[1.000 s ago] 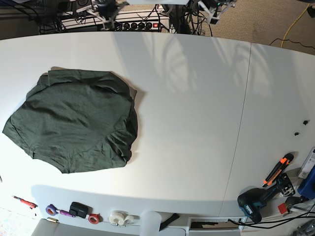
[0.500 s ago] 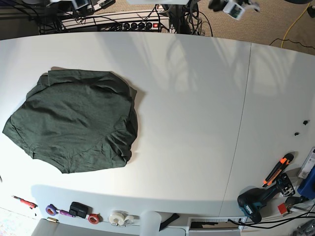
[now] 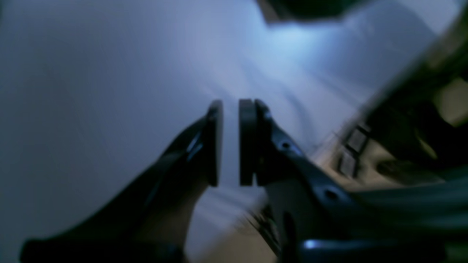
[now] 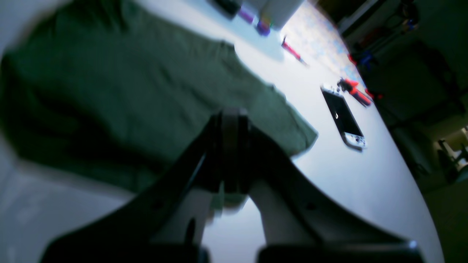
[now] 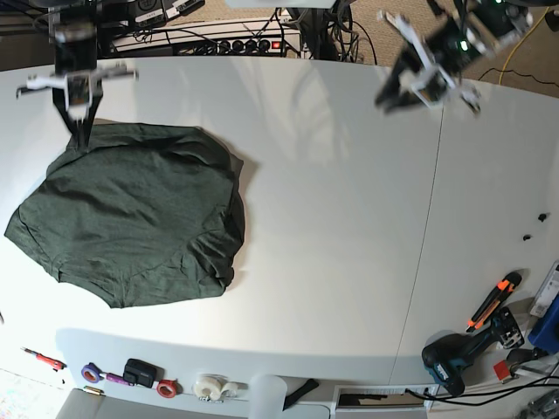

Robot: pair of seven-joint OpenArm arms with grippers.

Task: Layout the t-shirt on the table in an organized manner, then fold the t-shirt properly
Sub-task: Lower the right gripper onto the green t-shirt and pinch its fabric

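The dark green t-shirt (image 5: 131,218) lies bunched in a rounded heap on the left half of the white table (image 5: 349,218). My right gripper (image 5: 81,140) hangs tips down high above the shirt's far edge. In the right wrist view its pads are pressed together (image 4: 231,153) with nothing between them, and the t-shirt (image 4: 128,91) spreads out behind them. My left gripper (image 5: 387,102) hovers over bare table at the back right, far from the shirt. Its jaws (image 3: 230,142) show a narrow gap that holds nothing.
Along the front edge lie a red pen (image 5: 42,358), tape rolls (image 5: 210,386), a drill (image 5: 454,358) and an orange cutter (image 5: 493,301). A thin seam (image 5: 428,236) crosses the table. A dark phone-like device (image 4: 343,118) lies off the shirt's front left. Cables and a power strip (image 5: 244,44) sit behind the table.
Both arms have swung in from beyond the back edge: the right one high over the shirt's far edge, the left one over the back right. The t-shirt has not moved.
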